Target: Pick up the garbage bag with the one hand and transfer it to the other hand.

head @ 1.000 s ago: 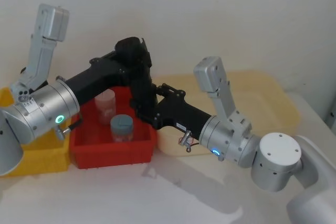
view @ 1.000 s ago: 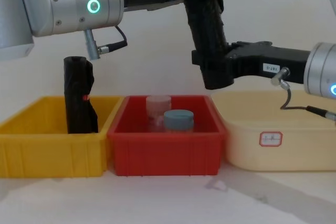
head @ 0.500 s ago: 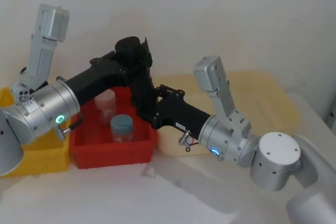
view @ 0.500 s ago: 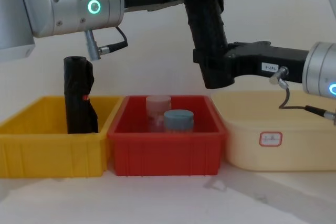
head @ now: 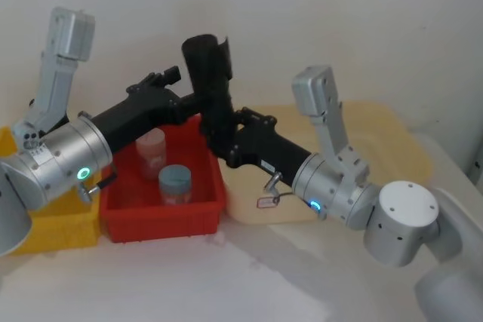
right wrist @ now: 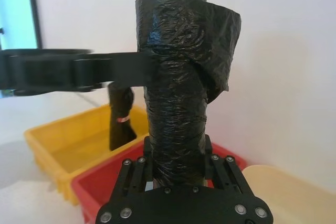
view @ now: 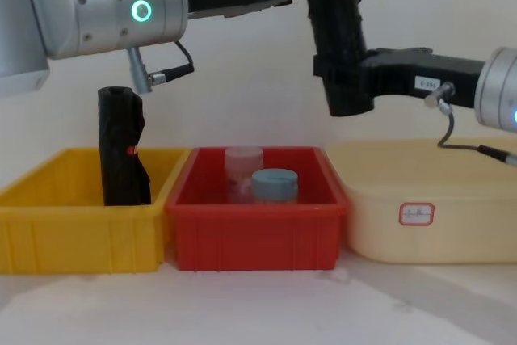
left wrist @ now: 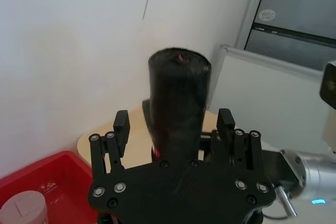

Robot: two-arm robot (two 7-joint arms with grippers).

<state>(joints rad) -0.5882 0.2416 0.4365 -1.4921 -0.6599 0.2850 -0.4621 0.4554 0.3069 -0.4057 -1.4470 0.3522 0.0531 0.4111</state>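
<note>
Upright garbage bag [view: 335, 14], upper centre of the chest view.
The right gripper [view: 349, 78] clamped its lower end; the left gripper [left wrist: 174, 123] had its fingers spread either side, not touching.

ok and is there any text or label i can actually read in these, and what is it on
White sticker on the right gripper, which is shut on the bag: one short printed line, too small to read.
Red-bordered white label on the cream tub: too blurred to read.
Round sign on the dark panel behind: too blurred to read.
So none of them is legible.
</note>
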